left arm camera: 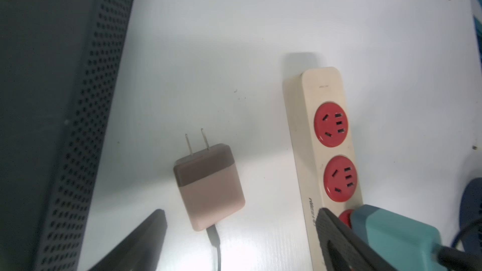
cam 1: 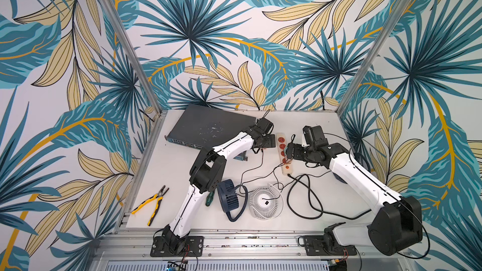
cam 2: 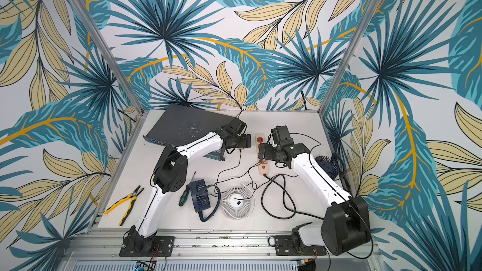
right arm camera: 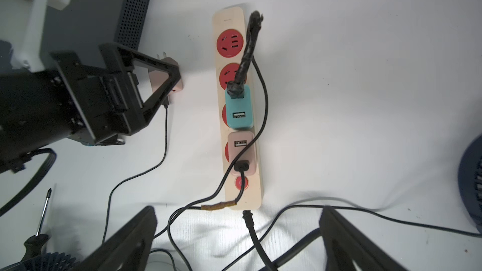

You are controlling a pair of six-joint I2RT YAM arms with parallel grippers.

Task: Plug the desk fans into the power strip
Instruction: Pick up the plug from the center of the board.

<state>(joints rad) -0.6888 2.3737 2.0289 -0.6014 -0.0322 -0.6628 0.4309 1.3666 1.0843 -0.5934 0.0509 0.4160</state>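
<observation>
**Both jaws wide, one plug loose on the table**

In both top views the power strip (cam 1: 280, 136) lies toward the back of the white table (cam 1: 161, 173). It runs front to back, right between the two arms. The left gripper (cam 1: 263, 144) hangs just beside its far end. The right gripper (cam 2: 261, 152) hangs over its middle. From up here I cannot tell how wide either stands. The grey network switch (cam 1: 208, 126) sits back left. Nearer the front, a navy desk fan (cam 1: 229, 196) and a white desk fan (cam 1: 264, 200) lie side by side, with yellow pliers (cam 1: 151, 203) off to the left.

Over to the left wrist view. The jaws are spread wide, and one dark finger (left arm camera: 148, 233) shows at each side. A loose pink adapter (left arm camera: 211, 189) lies flat between them, touching neither. Nothing gripped! Its two prongs are bare. The strip is just beside it, with two red sockets (left arm camera: 330, 125) empty and a teal adapter (left arm camera: 391, 230) seated in the next.

The right wrist view shows the right gripper fully spread and holding nothing, above the strip's cord end. On the strip, the teal adapter fills the third socket and a second pink adapter (right arm camera: 241, 152) the fourth. The thick black cord (right arm camera: 250, 225) leaves the near end. The loose adapter's thin cable (right arm camera: 164, 136) trails off toward the navy fan.
</observation>
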